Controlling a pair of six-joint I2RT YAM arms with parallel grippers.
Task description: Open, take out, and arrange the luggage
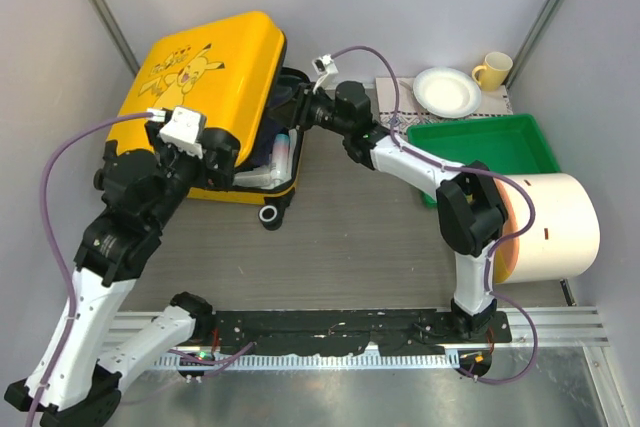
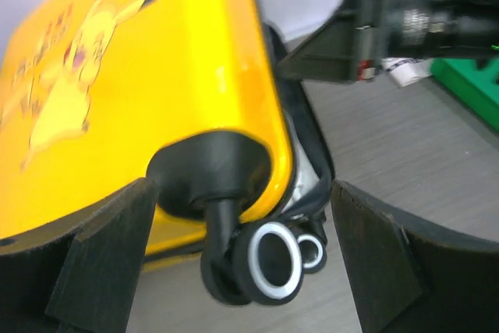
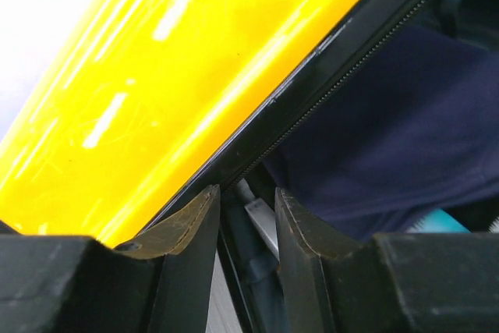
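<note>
luggage (image 1: 205,77) ajar; left hand (image 2: 242,200) wide apart, right hand (image 3: 246,208) slightly apart, its view showing navy cloth (image 3: 390,138).

suitcase (image 1: 200,77): 1 | right of suitcase: tray (image 1: 500,142) 1, plate (image 1: 447,92) 1, mug (image 1: 493,69) 1, cylinder (image 1: 555,227) 1

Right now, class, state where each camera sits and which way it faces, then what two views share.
Top external: above, behind the bases, looking down; left arm, right arm and luggage show.
Left wrist: on the left arm, facing the wheel; left claw flanks it.
Right wrist: on the right arm, facing the lid rim; right claw below.
Shared: the luggage.
</note>
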